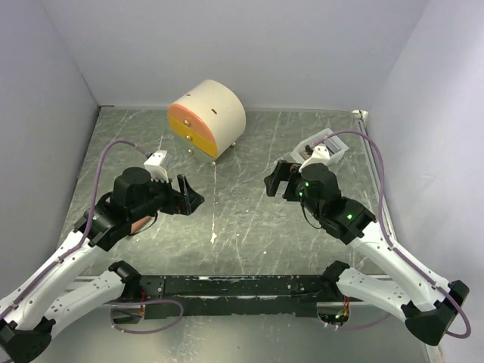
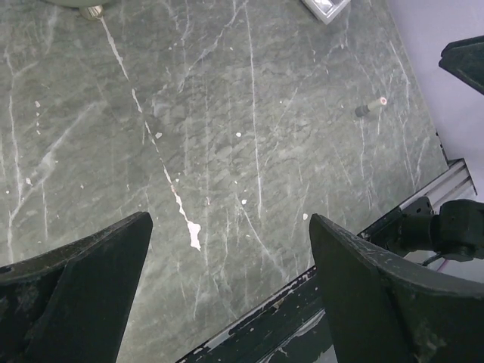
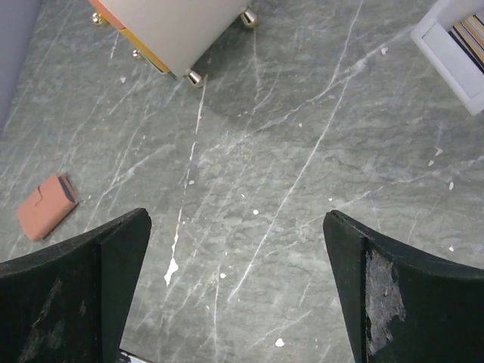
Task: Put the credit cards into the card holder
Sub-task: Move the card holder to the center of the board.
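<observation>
The card holder (image 3: 45, 206) is a salmon-pink wallet lying shut on the table at the left of the right wrist view. In the top view only a sliver of it (image 1: 141, 224) shows under the left arm. The credit cards (image 3: 470, 32) stand in a small white tray (image 3: 446, 41) at the back right, and only their dark and gold edges show. My left gripper (image 1: 189, 198) is open and empty above the middle-left of the table; it also shows in the left wrist view (image 2: 229, 223). My right gripper (image 1: 277, 178) is open and empty just left of the tray (image 1: 333, 145); it also shows in the right wrist view (image 3: 234, 218).
A round cream cabinet (image 1: 210, 115) with orange-yellow drawers stands at the back centre. A small dark cylinder with a pink tip (image 2: 370, 108) lies on the table in the left wrist view. White walls close the table on three sides.
</observation>
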Controlling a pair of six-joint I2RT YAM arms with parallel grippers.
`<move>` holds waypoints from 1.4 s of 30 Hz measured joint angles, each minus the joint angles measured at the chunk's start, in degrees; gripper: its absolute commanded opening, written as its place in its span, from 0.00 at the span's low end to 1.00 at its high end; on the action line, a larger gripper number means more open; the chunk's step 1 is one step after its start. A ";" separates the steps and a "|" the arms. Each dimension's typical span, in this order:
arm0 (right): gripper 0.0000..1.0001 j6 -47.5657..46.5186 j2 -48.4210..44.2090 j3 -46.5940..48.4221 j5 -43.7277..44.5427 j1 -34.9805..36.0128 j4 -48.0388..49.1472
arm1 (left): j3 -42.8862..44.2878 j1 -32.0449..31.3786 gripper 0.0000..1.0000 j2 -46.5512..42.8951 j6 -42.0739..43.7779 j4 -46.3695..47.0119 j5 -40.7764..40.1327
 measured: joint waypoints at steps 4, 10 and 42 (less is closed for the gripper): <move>1.00 -0.07 -1.29 -0.90 -0.22 -0.04 1.20 | -0.09 0.02 0.97 -0.57 -1.03 -0.04 -1.75; 1.00 -0.09 -2.82 -1.05 -0.22 -0.11 1.88 | -0.35 0.11 0.97 -0.26 -3.10 -0.50 -11.61; 1.00 3.28 -8.61 -4.39 -6.47 -0.33 4.20 | -0.59 32.83 0.97 39.32 -20.55 -6.36 -32.81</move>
